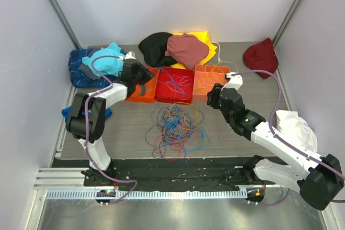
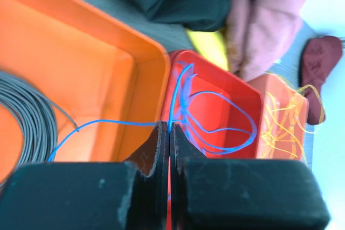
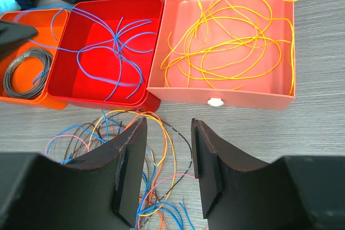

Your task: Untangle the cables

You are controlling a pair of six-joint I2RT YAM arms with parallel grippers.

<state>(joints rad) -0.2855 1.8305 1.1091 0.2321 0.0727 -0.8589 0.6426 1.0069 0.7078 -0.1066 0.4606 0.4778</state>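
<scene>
L arm reaches fwd from its base at the near-left edge. The elbow is bent and the forearm angles up and to the right, putting the left gripper [image 2: 169, 129] over the orange tray [image 2: 91, 63], at the side that meets the red tray [image 3: 67, 83]. Its jaws are pressed flat together w/ 1 blue cable [image 2: 116, 123] pinched in the seam. That strand runs 1 way across the orange tray's floor and the other way into the red tray, where more blue cables [image 3: 108, 47] lie in loose loops. A grey coil [image 3: 26, 71] lies in the orange tray.

R arm stretches diagonally from the near-right corner toward the middle, wrist tipped down. The right gripper [image 3: 167, 127] hangs above the table [image 1: 129, 114], between the near wall of the coral tray [image 3: 226, 94] and the tangle of cables [image 1: 175, 126]. Its fingers are partly open w/ nothing between them.

The tangle lies on the table just in front of the red tray, w/ orange, blue, red, yellow and purple strands in overlapping loops. Yellow cables [image 3: 226, 41] lie loose in the coral tray (a heap of clothes [image 1: 172, 49] sits behind the 3 trays).
</scene>
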